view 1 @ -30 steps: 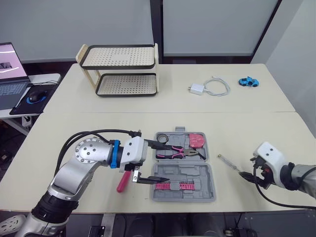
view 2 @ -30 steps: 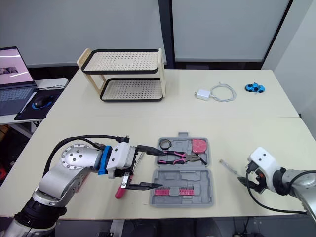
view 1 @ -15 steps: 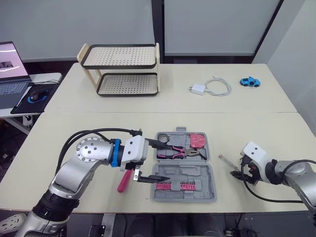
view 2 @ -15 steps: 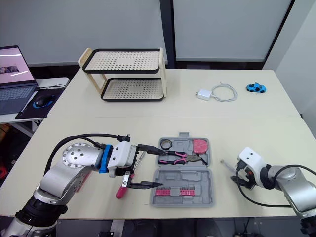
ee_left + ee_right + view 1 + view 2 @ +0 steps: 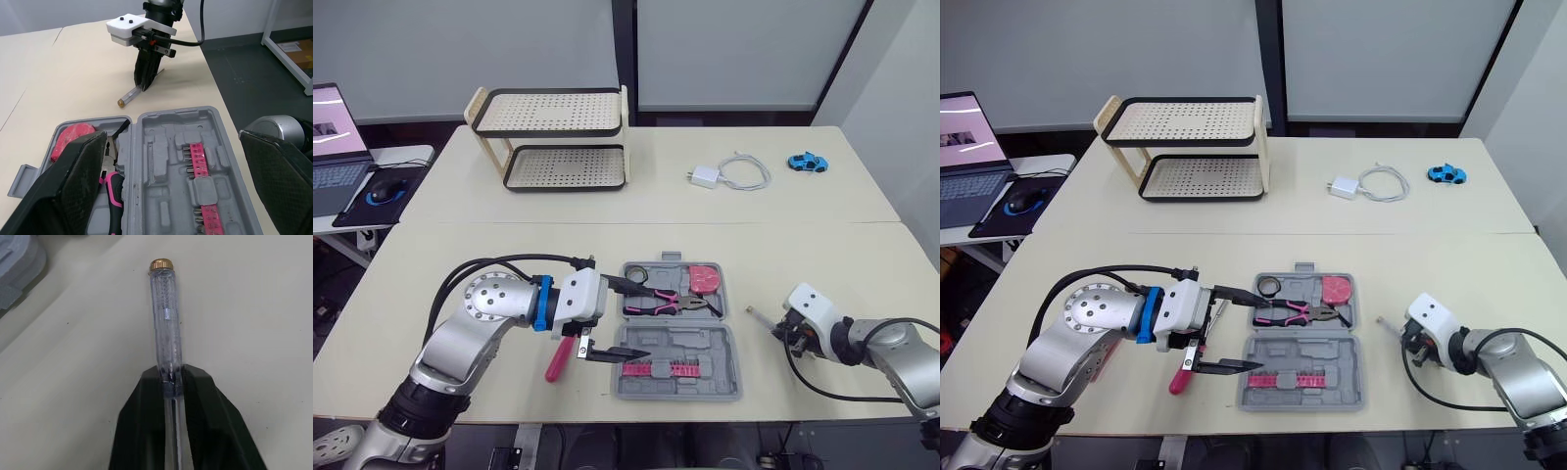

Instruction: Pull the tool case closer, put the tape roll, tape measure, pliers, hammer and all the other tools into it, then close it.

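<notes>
Right wrist: right gripper (image 5: 171, 377) pinches clear screwdriver (image 5: 165, 318), brass cap (image 5: 161, 265) visible | left wrist: screwdriver points toward case (image 5: 166, 147) | head: left gripper (image 5: 646, 321) spread wide over case.

A: What do I lose under the left gripper (image 5: 644, 321)?
B: The hammer (image 5: 556, 360) head; I see only its pink handle and part of its metal shaft. The screwdriver (image 5: 165, 328) shaft is visible between the right gripper (image 5: 171, 376) fingers.

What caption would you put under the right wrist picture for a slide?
Right gripper pinching a clear, brass-capped screwdriver on the beige table, near the grey tool case.
</notes>
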{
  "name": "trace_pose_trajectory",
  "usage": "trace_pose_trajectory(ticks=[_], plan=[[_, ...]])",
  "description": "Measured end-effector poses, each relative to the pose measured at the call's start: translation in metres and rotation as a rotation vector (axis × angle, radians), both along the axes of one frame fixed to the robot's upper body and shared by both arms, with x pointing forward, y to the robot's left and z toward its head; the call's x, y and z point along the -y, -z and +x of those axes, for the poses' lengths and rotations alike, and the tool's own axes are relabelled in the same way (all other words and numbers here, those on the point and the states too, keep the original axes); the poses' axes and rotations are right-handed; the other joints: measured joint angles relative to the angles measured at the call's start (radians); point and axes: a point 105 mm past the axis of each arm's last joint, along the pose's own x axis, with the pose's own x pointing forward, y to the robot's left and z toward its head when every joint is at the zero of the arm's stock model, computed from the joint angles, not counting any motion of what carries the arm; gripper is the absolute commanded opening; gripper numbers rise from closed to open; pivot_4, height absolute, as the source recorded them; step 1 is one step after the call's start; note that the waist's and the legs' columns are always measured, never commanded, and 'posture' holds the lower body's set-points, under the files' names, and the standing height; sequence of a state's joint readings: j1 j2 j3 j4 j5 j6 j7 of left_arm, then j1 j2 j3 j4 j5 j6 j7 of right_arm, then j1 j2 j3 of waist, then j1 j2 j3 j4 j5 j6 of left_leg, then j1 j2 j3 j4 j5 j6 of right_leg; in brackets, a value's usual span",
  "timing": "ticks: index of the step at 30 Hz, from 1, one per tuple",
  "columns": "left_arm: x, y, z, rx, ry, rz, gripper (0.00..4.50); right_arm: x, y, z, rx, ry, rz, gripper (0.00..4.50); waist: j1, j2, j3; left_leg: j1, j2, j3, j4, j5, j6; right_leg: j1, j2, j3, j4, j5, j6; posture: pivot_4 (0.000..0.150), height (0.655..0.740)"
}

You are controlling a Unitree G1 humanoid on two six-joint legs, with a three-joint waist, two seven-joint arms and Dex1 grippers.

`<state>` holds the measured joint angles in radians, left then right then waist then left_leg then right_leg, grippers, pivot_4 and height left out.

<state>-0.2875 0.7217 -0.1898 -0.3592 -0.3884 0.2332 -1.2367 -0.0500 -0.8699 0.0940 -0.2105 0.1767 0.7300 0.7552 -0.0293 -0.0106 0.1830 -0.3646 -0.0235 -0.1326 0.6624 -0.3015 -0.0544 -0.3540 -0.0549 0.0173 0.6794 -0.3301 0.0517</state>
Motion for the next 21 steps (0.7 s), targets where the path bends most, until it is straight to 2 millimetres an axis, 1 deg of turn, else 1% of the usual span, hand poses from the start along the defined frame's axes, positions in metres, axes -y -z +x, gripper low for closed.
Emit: trace_pose_trajectory(ticks=[4, 9, 14, 16, 18, 21], plan=[[-0.004, 0.002, 0.001, -0.007, 0.0, 0.018, 4.5, 0.001, -0.001, 0.0, 0.002, 0.007, 0.002, 0.22, 0.0, 0.0, 0.0, 0.0, 0.0, 0.0, 0.0, 0.0, 0.0, 0.0, 0.0, 0.0, 0.0, 0.0, 0.0, 0.15, 0.74], [-0.012, 0.005, 0.005, -0.014, -0.018, 0.037, 4.5, 0.008, -0.006, 0.0, -0.002, 0.08, 0.018, 0.22, 0.0, 0.0, 0.0, 0.0, 0.0, 0.0, 0.0, 0.0, 0.0, 0.0, 0.0, 0.0, 0.0, 0.0, 0.0, 0.15, 0.74], [-0.013, 0.004, 0.005, -0.012, -0.017, 0.04, 4.5, 0.005, -0.009, -0.007, -0.01, 0.096, 0.035, 0.22, 0.0, 0.0, 0.0, 0.0, 0.0, 0.0, 0.0, 0.0, 0.0, 0.0, 0.0, 0.0, 0.0, 0.0, 0.0, 0.15, 0.74], [-0.017, 0.002, 0.007, -0.004, -0.029, 0.042, 4.5, 0.0, -0.017, -0.007, 0.011, 0.074, 0.026, 0.22, -0.002, 0.0, 0.0, 0.0, 0.0, 0.0, 0.0, 0.0, 0.0, -0.001, 0.0, 0.001, 0.0, 0.0, 0.0, 0.15, 0.74], [-0.025, 0.002, 0.007, -0.002, -0.047, 0.066, 4.5, -0.005, -0.029, -0.008, 0.035, 0.034, -0.004, 0.22, -0.003, 0.001, 0.0, 0.0, 0.0, 0.0, -0.001, 0.0, 0.0, -0.001, 0.0, 0.001, 0.0, 0.0, 0.0, 0.15, 0.74], [-0.04, 0.004, 0.009, -0.004, -0.096, 0.1, 4.5, -0.018, -0.058, -0.004, 0.094, -0.069, -0.067, 0.22, -0.004, 0.001, 0.0, 0.0, 0.0, -0.001, -0.001, 0.0, 0.0, -0.002, 0.001, 0.001, 0.001, 0.0, 0.0, 0.15, 0.74]])
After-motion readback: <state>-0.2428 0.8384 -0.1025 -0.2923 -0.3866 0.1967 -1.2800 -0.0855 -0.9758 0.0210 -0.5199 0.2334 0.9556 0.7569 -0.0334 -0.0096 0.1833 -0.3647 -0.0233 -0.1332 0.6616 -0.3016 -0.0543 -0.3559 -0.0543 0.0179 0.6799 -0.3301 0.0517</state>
